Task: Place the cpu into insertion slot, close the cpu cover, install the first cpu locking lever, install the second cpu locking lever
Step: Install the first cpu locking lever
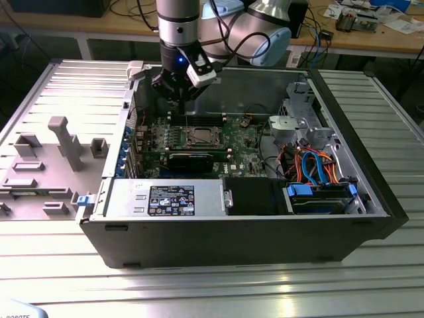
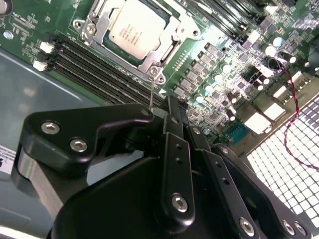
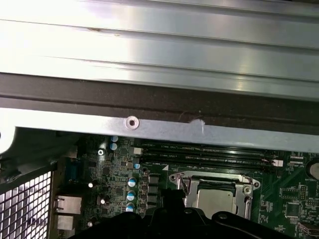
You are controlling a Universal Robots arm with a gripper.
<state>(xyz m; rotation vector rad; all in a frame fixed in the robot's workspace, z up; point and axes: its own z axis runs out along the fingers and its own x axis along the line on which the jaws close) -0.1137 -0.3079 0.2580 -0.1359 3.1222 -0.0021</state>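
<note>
One arm (image 1: 179,20) hangs vertical over the motherboard (image 1: 242,142) — tool (image 2: 171,106) pinched shut beside the locking lever (image 2: 151,92), hold unclear; cpu (image 2: 133,31) seated.

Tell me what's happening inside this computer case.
A robot arm's gripper hangs in the open computer case, above the motherboard. The cpu is already seated, with the cpu cover lying flat around it. A thin lever rod runs from the cover's corner to the gripper's tip.

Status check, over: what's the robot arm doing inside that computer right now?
End effector low, at tip of upright locking lever. Cpu seated, cpu cover down over it. No obstruction seen.
</note>
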